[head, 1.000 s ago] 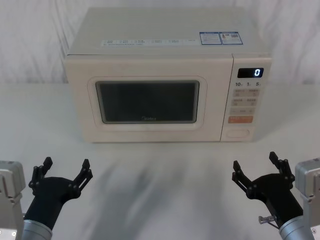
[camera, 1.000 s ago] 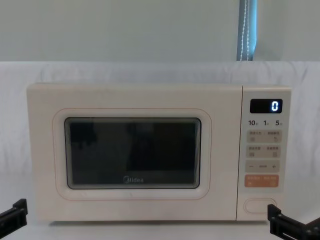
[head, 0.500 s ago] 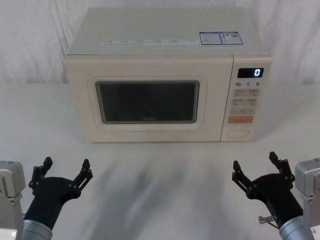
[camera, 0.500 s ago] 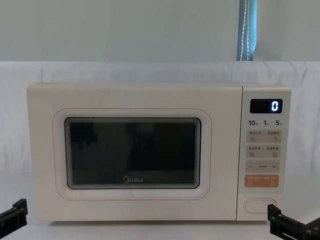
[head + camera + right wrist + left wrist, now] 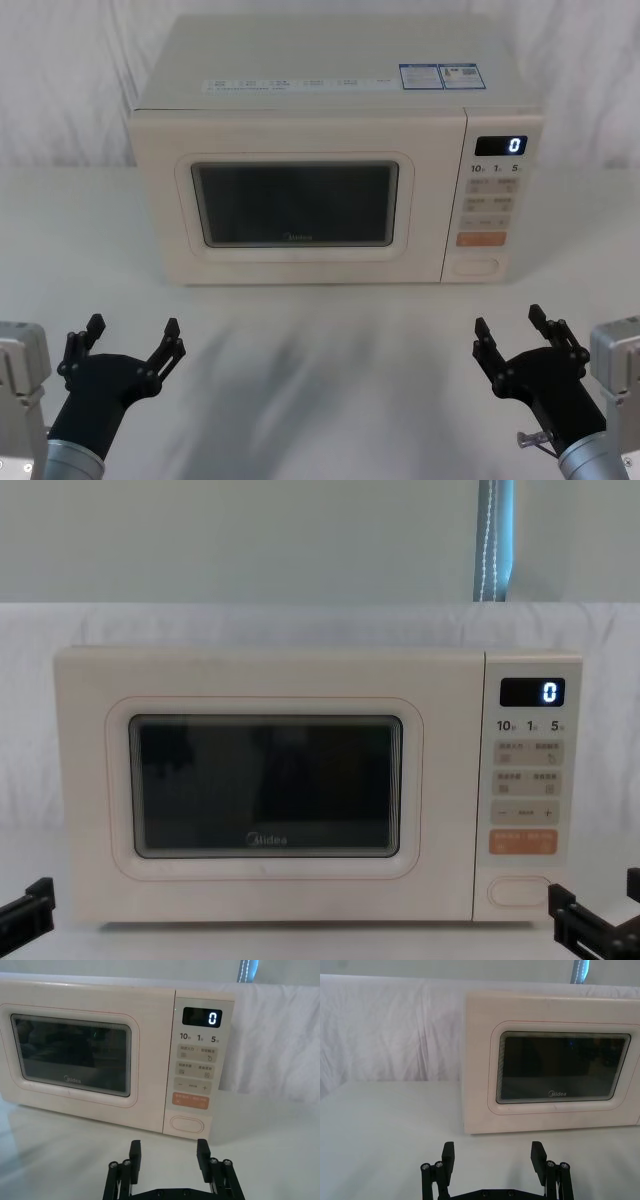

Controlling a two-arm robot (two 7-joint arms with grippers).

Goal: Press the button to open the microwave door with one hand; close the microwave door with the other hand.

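Right gripper (image 5: 518,338): jaws spread, empty, low over the bench (image 5: 330,340), in front of the control panel (image 5: 494,200).
Left gripper (image 5: 128,344): jaws spread, empty, before the microwave's left end.
Button (image 5: 185,1124): bottom of panel, under the orange key (image 5: 190,1101), untouched.
Microwave door (image 5: 265,786): shut.
Microwave (image 5: 335,160): mid-bench, display reading 0.

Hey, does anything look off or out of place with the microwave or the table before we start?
Nothing stands out. The microwave sits square on the table, its door shut flush, the display reading 0. The left gripper and right gripper wait open, short of it.
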